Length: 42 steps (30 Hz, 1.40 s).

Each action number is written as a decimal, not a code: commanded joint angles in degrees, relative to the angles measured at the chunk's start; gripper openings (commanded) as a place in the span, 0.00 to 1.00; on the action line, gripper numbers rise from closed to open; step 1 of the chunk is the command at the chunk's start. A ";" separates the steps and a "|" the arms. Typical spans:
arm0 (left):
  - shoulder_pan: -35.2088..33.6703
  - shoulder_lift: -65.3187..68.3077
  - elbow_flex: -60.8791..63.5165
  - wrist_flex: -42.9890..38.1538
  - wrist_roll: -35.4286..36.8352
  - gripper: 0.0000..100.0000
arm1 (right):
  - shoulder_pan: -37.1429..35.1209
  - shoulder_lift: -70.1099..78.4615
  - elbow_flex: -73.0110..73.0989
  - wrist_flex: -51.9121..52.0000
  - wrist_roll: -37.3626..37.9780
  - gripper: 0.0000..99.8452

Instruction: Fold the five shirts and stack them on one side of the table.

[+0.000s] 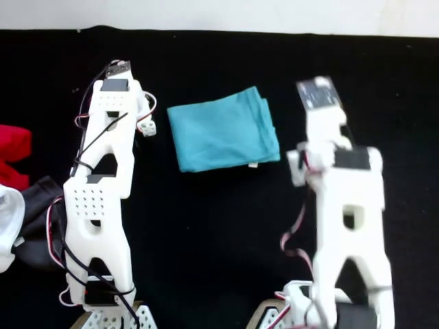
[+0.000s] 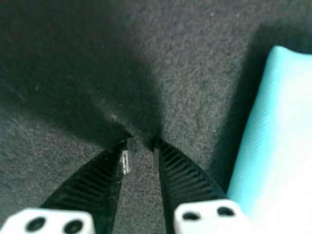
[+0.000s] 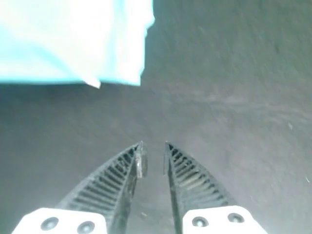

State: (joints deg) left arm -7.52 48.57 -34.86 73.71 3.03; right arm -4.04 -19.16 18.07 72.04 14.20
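A folded teal shirt (image 1: 223, 133) lies on the black table cloth (image 1: 219, 240) between my two arms. My left arm (image 1: 110, 137) stands to its left and my right arm (image 1: 343, 185) to its right. The left gripper (image 2: 142, 144) hovers low over bare cloth beside the teal shirt's edge (image 2: 273, 146), its fingertips a narrow gap apart with nothing between them. The right gripper (image 3: 153, 146) is also just apart and empty, over bare cloth a short way from the teal shirt's corner (image 3: 73, 39).
At the table's left edge lie a crumpled red shirt (image 1: 14, 154), a black shirt (image 1: 38, 205) and a white one (image 1: 8, 219), partly behind the left arm's base. A pale wall (image 1: 219, 14) borders the far edge of the table.
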 commanded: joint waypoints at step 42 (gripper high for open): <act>-0.13 0.48 -0.22 -1.41 0.44 0.09 | -1.45 89.98 -93.85 9.27 -20.31 0.01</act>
State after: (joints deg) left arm -7.52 48.75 -34.86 73.54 3.03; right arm -10.64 70.68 -73.36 80.84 -7.16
